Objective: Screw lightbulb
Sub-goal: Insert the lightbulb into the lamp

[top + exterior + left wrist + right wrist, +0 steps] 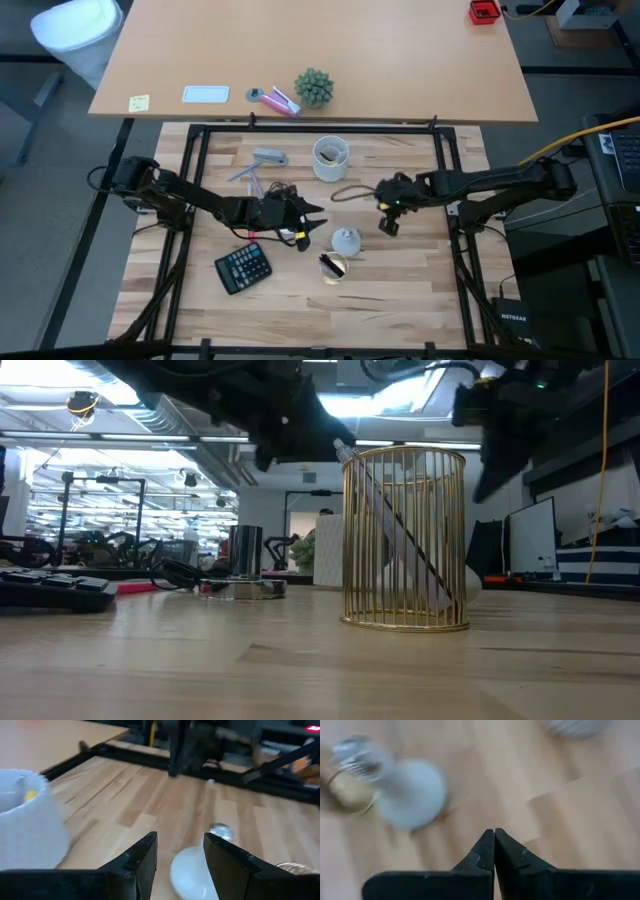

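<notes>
Left gripper [312, 222]: jaws stand part open and hold nothing. In the left wrist view the two fingers [142, 857] frame the bulb [192, 872], which lies just past the fingertips with wood showing on both sides; no contact is visible. The gripper hangs above the table [400, 300], beside the bulb [346, 240] on its left.

Right gripper [388, 225]: jaws are fully closed, tip against tip [494, 836], with nothing between them. It hangs above the table, near the bulb on its right.

Bulb: it lies on the table near the centre, between the two grippers. In the right wrist view the white globe [410, 792] shows with its grey screw base at one end.

Just beside the bulb, toward the front edge, stands a gold wire holder [333, 266]. A cup [331, 157] stands farther back. A socket [270, 157] lies under the left gripper. A calculator [243, 268] lies at front left, below the left arm
</notes>
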